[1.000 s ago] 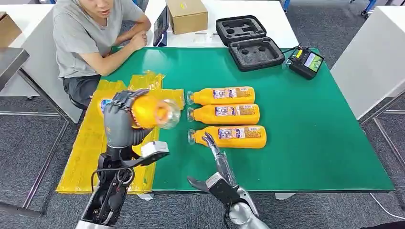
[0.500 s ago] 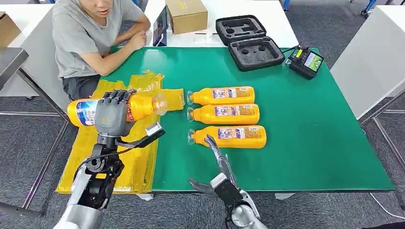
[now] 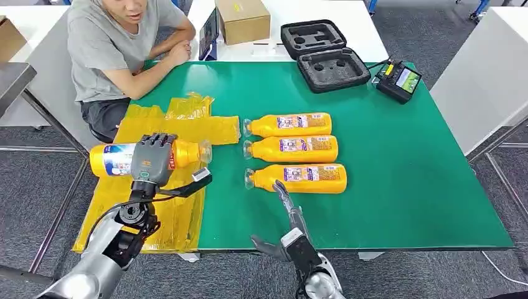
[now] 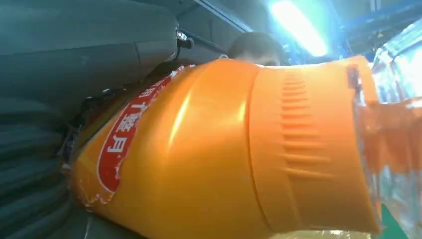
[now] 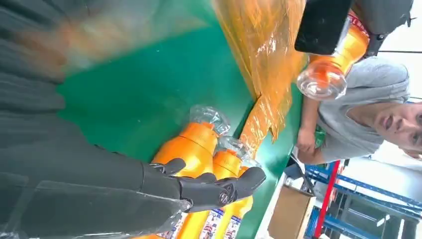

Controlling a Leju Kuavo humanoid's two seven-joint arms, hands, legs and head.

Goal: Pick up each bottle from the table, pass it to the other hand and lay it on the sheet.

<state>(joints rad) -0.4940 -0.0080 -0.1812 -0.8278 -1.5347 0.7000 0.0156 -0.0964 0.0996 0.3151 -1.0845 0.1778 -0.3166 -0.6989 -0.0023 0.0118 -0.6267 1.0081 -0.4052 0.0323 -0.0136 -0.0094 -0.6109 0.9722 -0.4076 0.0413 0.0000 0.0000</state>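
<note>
Head view: the left robot hand (image 3: 151, 163) grips an orange plastic bottle (image 3: 187, 151) lying sideways in the air over the crinkled yellow plastic sheet (image 3: 180, 128). Three more orange bottles (image 3: 292, 149) lie in a row on the green tabletop (image 3: 398, 174). The right robot hand (image 3: 287, 205) holds nothing, fingers stretched near the closest one. A person in a grey shirt (image 3: 112, 47) sits beside the tabletop.

Left wrist view: the held bottle (image 4: 239, 149) fills the grasp.

Right wrist view: dark fingers (image 5: 214, 189) extended and empty above the bottles (image 5: 199, 144).
</note>
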